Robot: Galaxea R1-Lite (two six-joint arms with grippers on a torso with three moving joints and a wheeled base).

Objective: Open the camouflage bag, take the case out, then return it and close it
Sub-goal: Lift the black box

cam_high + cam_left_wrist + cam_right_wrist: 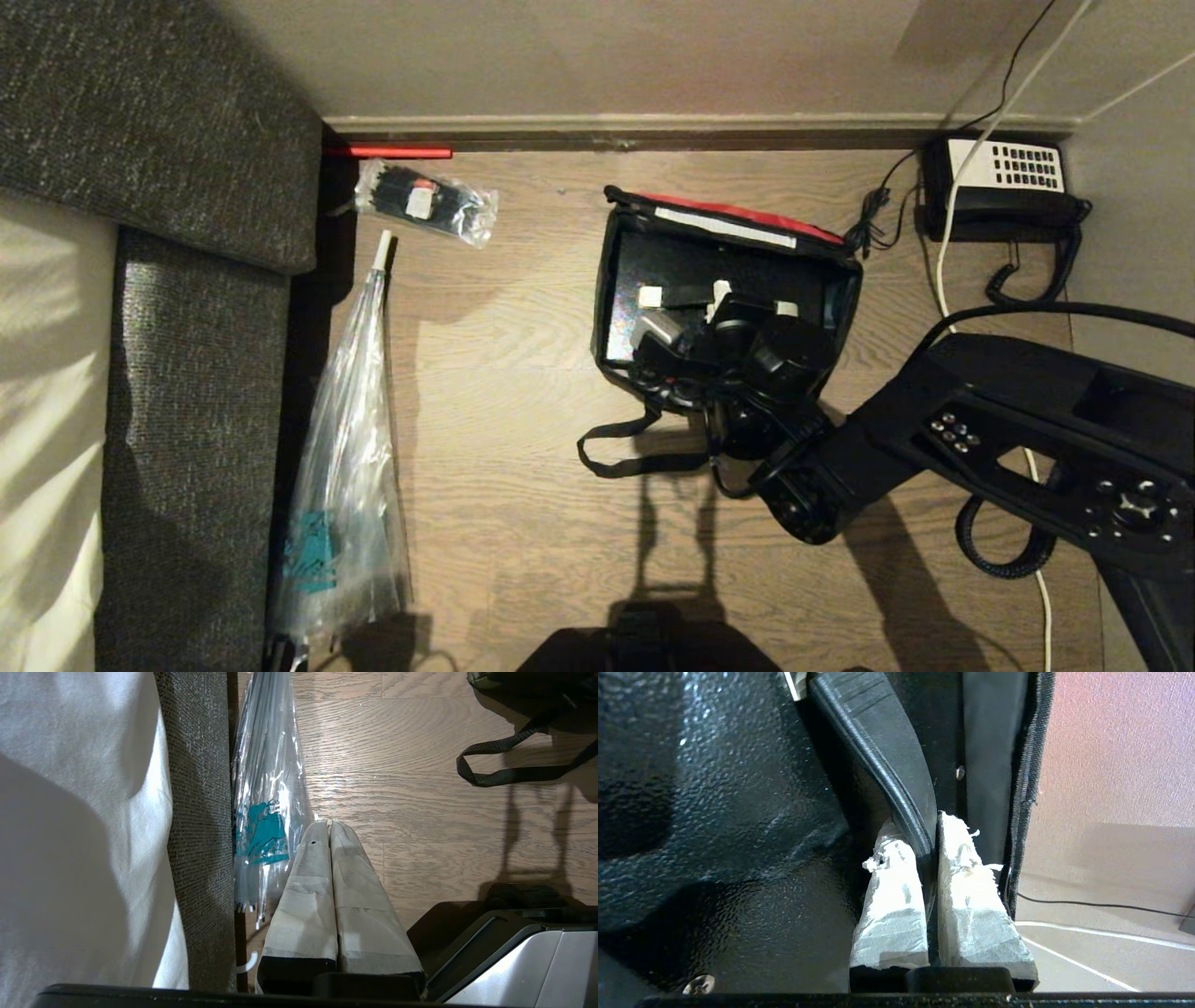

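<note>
We've got our right arm (980,420) stretched in from the right side, bent at the elbow, wrist pointing down. Our right gripper (927,840) has its taped fingers (892,905) pinched nearly together with just a thin sliver clamped between them. Our left gripper (329,823) hangs high off to the left side, parked, its fingers (359,891) pressed flat against each other, holding nothing.

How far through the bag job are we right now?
Done: the camouflage bag lies open, red-edged lid back. In hand: the right gripper is shut on the case's handle; the case sits inside. Left: lifting it out, returning it, closing. The left gripper is parked.
</note>
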